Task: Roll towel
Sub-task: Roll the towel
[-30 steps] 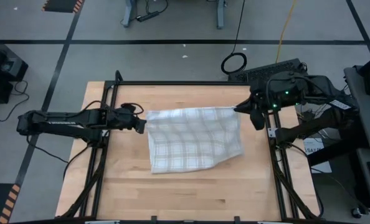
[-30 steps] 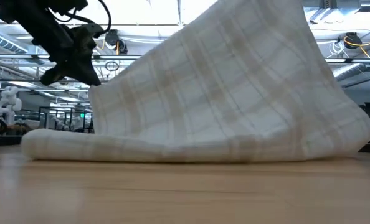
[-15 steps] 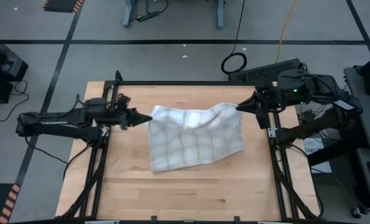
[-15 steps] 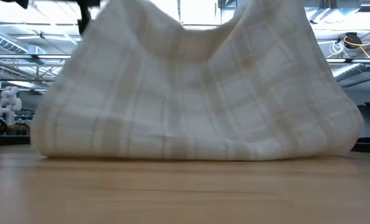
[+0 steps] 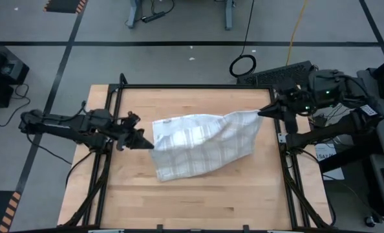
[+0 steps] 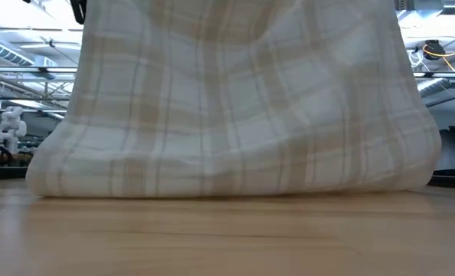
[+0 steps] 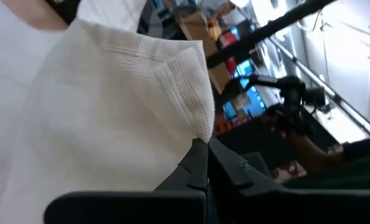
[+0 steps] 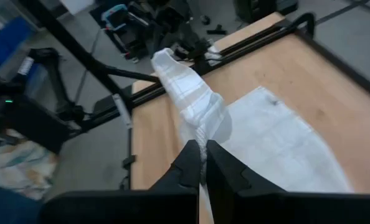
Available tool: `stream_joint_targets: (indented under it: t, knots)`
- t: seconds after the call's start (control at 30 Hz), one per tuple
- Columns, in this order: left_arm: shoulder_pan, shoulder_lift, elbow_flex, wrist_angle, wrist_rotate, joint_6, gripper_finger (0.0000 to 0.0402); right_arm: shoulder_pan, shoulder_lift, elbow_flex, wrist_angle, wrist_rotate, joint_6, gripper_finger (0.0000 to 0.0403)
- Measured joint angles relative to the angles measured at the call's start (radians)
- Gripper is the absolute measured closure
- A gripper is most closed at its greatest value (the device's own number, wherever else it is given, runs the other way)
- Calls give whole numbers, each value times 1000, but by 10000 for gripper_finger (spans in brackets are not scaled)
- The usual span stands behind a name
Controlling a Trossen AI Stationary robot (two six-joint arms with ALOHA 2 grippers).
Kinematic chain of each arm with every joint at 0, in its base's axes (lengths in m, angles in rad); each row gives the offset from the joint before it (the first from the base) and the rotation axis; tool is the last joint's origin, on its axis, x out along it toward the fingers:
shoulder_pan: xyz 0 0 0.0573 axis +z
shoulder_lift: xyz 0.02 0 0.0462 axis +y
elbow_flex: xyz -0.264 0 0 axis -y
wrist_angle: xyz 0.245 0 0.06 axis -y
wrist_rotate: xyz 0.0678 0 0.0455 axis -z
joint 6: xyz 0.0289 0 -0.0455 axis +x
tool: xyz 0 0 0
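Observation:
The white towel with a tan-grey check hangs between my two grippers over the middle of the wooden table; its lower edge lies on the table. My left gripper is shut on the towel's left corner. My right gripper is shut on its far right corner. In the low view the towel fills the middle of the picture and both grippers are above the frame. My left gripper pinches the towel's left corner between its two fingers, coming level from the table's left. The corner is lifted clear and the cloth hangs from it. My right gripper pinches the towel's far right corner, bunched into several folds, between its two fingers, coming from the table's right. The cloth runs from it in a gathered band toward my left gripper.
A black metal frame runs around the table top. Bare wood lies toward the near edge, in front of the towel. A keyboard and a cable ring lie beyond the far edge.
Both grippers have lifted the towel's upper edge higher. My left gripper has gone toward the near edge and tipped; my right gripper has drawn toward the right edge. The upper edge, sagging half a second ago, is drawn out; the lower edge has stayed on the table.

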Motion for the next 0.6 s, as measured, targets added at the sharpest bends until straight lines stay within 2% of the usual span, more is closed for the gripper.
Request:
stream_joint_targets:
  t: [0.23, 0.3, 0.6]
  knots:
    - [-79, 3, 0, 119, -11, -77, 398, 0, -15, 0, -34, -178, 108, 401]
    - [-100, 3, 1, 123, -12, -79, 398, 0, -18, 0, -53, -198, 120, 401]
    - [-161, 59, 1, -118, -88, 11, 398, 0, -12, 0, -229, -209, 114, 401]
